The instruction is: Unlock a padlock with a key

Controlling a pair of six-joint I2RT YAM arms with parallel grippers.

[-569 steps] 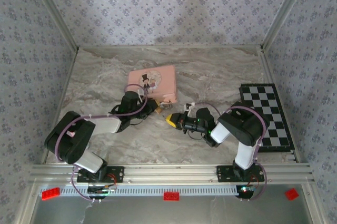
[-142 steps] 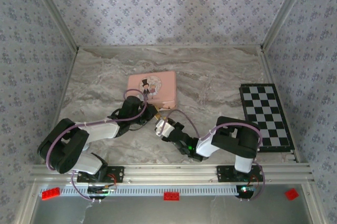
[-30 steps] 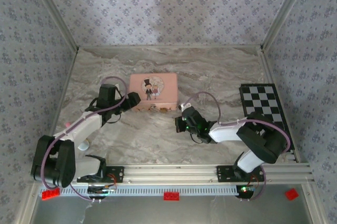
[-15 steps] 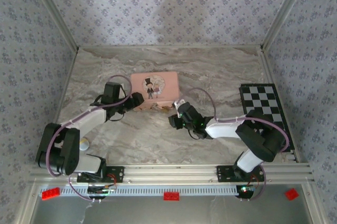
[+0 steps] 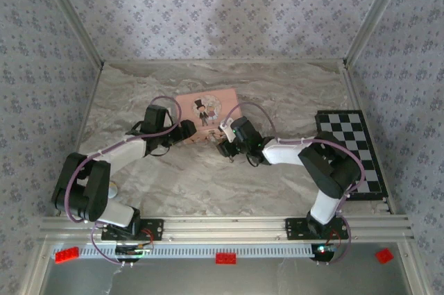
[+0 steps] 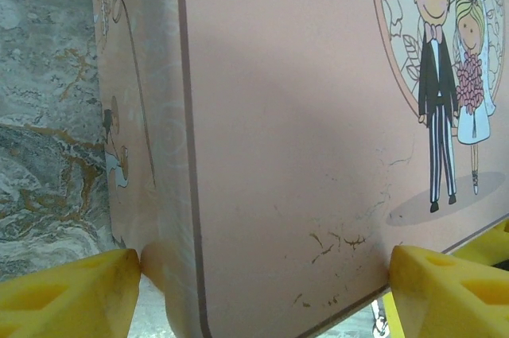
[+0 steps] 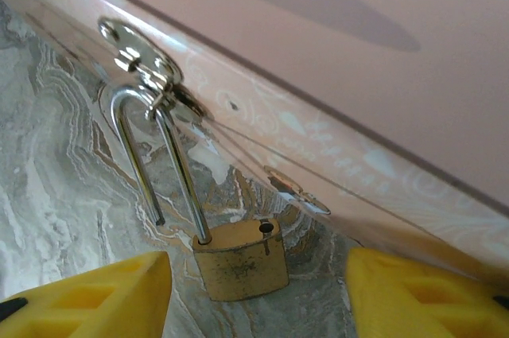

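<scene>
The right gripper [image 7: 258,274] stands wide, empty, its two yellow fingers [image 7: 87,290] well apart. The padlock [image 7: 242,262] lies between them, just ahead of the fingertips and touching neither. It is a tiny brass block. Its thin silver shackle [image 7: 171,155] is hooked through a small metal hasp [image 7: 139,56] on the side wall of the pink tin [image 6: 278,115], farther ahead of the gripper. One shackle leg enters the brass body. The other seems to end free above the bench [image 7: 71,195], away from the empty hole in the body, so we judge the lock is already sprung.

The left gripper [image 6: 264,262] is spread wide and closed on a corner of the tin, a finger against each side.

We expect the padlock to be light, rigid and sturdy, with smooth brass that may slip under the soft fingers. Hanging loosely from the hasp, it will likely swing or twist away when nudged. The best hold looks to be across the two flat faces of the brass body, low down. The shackle is too thin and round to pinch firmly.
</scene>
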